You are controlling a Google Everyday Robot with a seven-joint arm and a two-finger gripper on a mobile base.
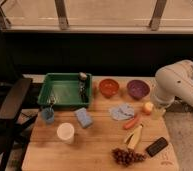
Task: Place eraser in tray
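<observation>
The eraser (156,146), a small flat black block, lies on the wooden table near its front right corner. The tray (65,76) is a large green bin at the back left, with a small dark item standing against its right wall. My white arm reaches in from the right. Its gripper (158,111) hangs at the table's right side, next to a small yellow-orange object (148,107). It is open with nothing in it, well behind the eraser and far right of the tray.
An orange bowl (109,87) and a purple bowl (138,89) stand right of the tray. A grey cloth (121,111), carrot (132,121), banana (135,136) and grapes (127,156) lie mid-table. A blue sponge (83,117), white cup (65,133) and blue cup (48,116) sit left. A black chair (10,102) borders the left edge.
</observation>
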